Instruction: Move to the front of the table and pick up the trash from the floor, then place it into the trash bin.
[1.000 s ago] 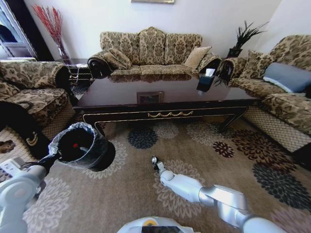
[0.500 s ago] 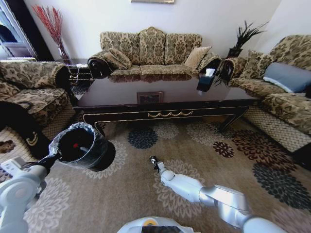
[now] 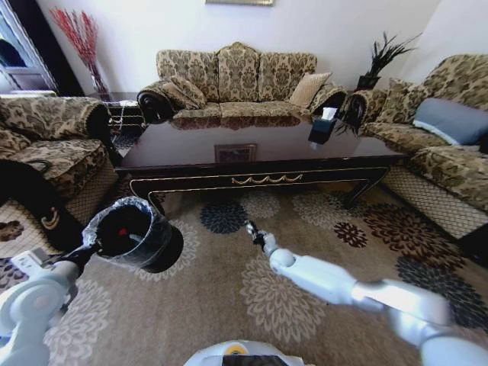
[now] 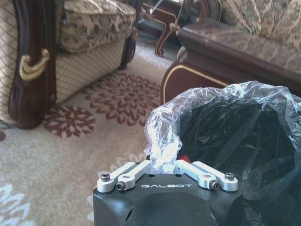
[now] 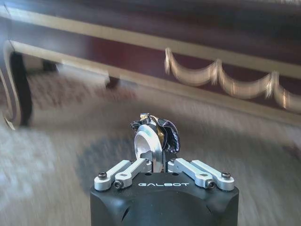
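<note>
**Trash held above the carpet, bin held to the left**

The right tool is clamped on a small silvery piece of trash, held above the floor before the coffee table. The left tool pinches the bag-lined rim of the trash bin, well apart to the left.

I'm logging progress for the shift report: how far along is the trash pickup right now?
Partly done: the trash bin, held up by the left end effector clamped on its bag-lined rim, already has a red-capped piece inside. In hand: the right end effector is shut on a small silvery piece of trash, above the floor in front of the table. Left: dropping that piece into the bin.
</note>
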You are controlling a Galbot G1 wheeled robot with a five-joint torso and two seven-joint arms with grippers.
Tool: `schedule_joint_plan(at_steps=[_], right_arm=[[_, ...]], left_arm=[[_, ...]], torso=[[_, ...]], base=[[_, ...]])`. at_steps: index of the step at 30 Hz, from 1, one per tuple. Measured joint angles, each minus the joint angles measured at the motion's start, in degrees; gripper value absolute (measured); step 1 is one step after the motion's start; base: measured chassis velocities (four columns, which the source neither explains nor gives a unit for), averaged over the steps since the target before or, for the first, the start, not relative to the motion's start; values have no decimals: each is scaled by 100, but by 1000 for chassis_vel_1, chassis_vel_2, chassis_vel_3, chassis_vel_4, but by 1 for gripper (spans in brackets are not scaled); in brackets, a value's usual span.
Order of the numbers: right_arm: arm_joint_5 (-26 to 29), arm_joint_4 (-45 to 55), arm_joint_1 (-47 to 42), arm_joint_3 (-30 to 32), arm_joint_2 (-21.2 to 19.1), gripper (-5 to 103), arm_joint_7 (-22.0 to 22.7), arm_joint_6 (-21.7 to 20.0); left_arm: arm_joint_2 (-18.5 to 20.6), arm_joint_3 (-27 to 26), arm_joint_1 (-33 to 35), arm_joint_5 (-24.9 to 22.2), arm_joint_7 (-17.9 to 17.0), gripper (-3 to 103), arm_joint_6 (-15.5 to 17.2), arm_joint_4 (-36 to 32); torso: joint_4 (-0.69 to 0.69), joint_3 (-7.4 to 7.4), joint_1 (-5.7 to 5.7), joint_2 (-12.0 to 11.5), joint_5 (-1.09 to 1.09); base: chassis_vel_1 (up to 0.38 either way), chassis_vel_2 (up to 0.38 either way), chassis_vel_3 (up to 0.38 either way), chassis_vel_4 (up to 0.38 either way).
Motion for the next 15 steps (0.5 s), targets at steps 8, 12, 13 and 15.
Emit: schedule_joint_plan(at_steps=[8, 12, 13, 15], right_arm=[[355, 1017, 779, 158, -142, 10, -559, 666], [440, 1399, 1152, -48, -1, 10, -698, 785], [468, 1493, 1248, -131, 42, 10, -712, 790], [513, 1621, 1390, -265, 130, 10, -731, 798]], left_arm=[[79, 357, -9, -8, -17, 3, 28, 80], [79, 424, -31, -9, -17, 3, 29, 95], [79, 425, -36, -8, -17, 3, 30, 96], [79, 425, -42, -8, -19, 3, 30, 98]], torso=[[0, 0, 0, 0, 0], [0, 0, 0, 0, 0], [0, 0, 0, 0, -1], [0, 0, 0, 0, -1]], base=[[0, 0, 0, 0], [0, 0, 0, 0], [0, 0, 0, 0], [0, 0, 0, 0]])
